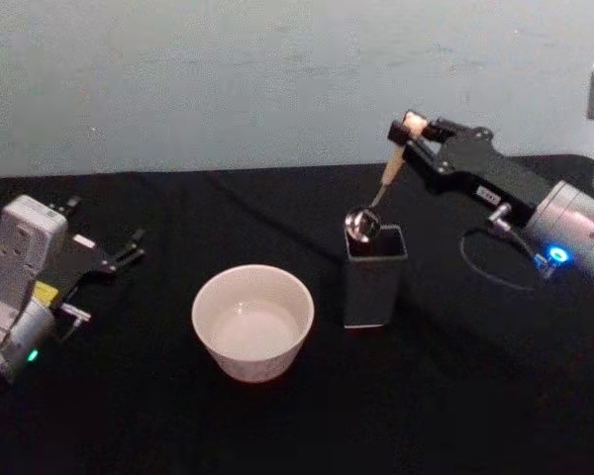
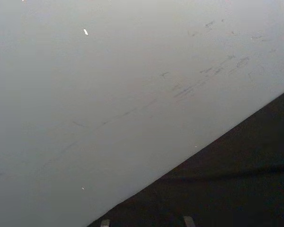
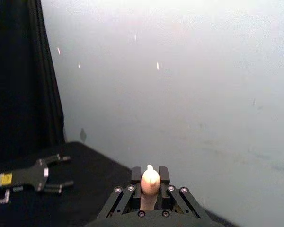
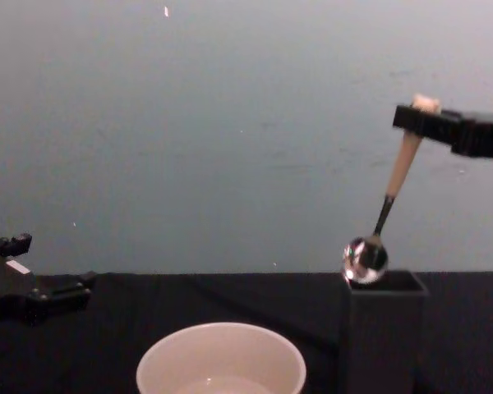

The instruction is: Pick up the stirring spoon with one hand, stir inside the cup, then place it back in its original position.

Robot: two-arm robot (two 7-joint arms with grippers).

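Head view: the right gripper [image 1: 412, 126] hangs above and just to the right of the tall dark grey square-sectioned holder [image 1: 373, 282], its two black fingers pinching the top of the small spoon with a shiny round metal bowl, thin dark neck and beige handle [image 1: 381, 190]. The spoon is tilted, with its handle leaning up and to the right of the holder and its metal bowl low at the holder's open mouth, by the left part of the rim. Whether the bowl touches that rim I cannot tell. In the chest view the spoon [image 4: 392, 185] slants from the right gripper [image 4: 419, 115] down to the holder's [image 4: 382, 336] upper left corner. The right wrist view has the tiny bear head of the spoon [image 3: 150, 182] clamped between the right gripper's [image 3: 150, 177] fingers. The wide round cream-white cup [image 1: 247, 361] stands on the black cloth-covered table [image 1: 475, 396] near the holder, to its left and a little closer to the robot. The left gripper [image 1: 134, 247] rests well to the left of the holder, beyond the cup, its fingers spread apart and holding nothing
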